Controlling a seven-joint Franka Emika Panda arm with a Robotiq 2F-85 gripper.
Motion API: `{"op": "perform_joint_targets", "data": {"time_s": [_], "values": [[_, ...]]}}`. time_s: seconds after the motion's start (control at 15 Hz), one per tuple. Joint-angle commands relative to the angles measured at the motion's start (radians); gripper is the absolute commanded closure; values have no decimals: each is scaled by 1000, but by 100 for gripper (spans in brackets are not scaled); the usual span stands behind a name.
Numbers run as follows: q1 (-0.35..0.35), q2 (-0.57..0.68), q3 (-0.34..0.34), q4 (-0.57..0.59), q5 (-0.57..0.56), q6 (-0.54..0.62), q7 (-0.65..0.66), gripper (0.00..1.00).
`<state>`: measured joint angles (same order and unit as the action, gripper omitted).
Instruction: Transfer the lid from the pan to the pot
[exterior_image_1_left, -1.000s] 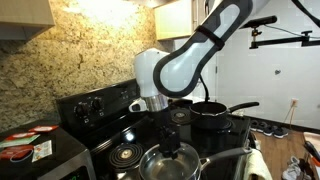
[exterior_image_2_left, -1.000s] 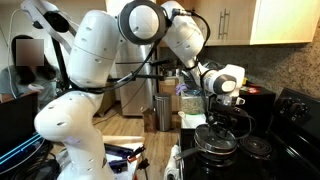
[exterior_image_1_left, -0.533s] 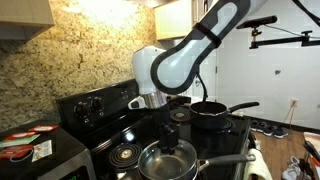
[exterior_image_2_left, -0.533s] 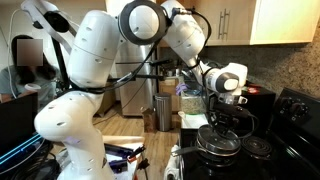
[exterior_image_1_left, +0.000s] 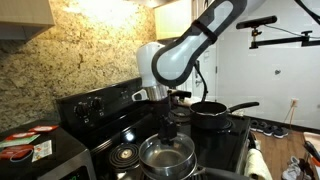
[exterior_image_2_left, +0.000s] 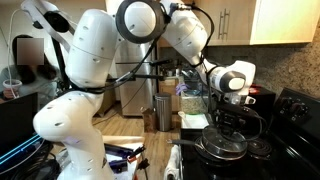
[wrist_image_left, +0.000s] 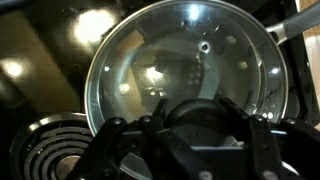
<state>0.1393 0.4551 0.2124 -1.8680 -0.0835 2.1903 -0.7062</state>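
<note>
1. While the gripper (exterior_image_1_left: 168, 127) hangs straight down from the white arm over the black stove (exterior_image_1_left: 100, 110), its fingers (wrist_image_left: 120, 150) are drawn in close on a dark knob at the middle of the lid (wrist_image_left: 180, 65). The wrist view shows them pinched on it with a wide gap between them.
2. Directly beneath the gripper in both exterior views, the lid (exterior_image_1_left: 167, 155) (exterior_image_2_left: 228, 146) sits level. It is a round clear glass disc with a bright metal rim.
3. Through the glass in the wrist view, kitchen lights reflect as pale spots, and a small vent hole (wrist_image_left: 205, 47) lies just beyond the fingertips.
4. Below the lid is the pan (wrist_image_left: 297, 24). Its grey handle runs out past the lid's rim, up and to the right of the gripper in the wrist view. Whether the lid touches the pan or hangs just above it cannot be told.
5. Beyond the gripper, further back on the stove in an exterior view, stands the pot (exterior_image_1_left: 210, 117). It is black, deep and uncovered, and its long handle points away from the arm.
6. Beside the gripper, low at the left of the wrist view, a coil burner (wrist_image_left: 45, 150) lies bare. In an exterior view a second one (exterior_image_1_left: 125, 153) shows beyond the tool.
7. Well off to the side of the gripper in an exterior view, a red-and-white package (exterior_image_1_left: 20, 148) lies on top of a microwave. Its print is too small to read.
8. Behind the arm in that view rises a speckled stone backsplash (exterior_image_1_left: 70, 60).
</note>
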Motion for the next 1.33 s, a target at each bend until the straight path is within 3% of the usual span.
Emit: {"op": "perform_joint_targets", "data": {"time_s": [0.0, 0.47, 0.93, 1.2, 1.27], "values": [[-61, -101, 16, -74, 92, 23, -2, 69], [-108, -266, -26, -197, 204, 50, 53, 69], [-119, -474, -135, -336, 167, 62, 220, 69], [-112, -536, -176, -362, 200, 77, 182, 69], [-109, -481, -182, -326, 175, 50, 191, 44]]}}
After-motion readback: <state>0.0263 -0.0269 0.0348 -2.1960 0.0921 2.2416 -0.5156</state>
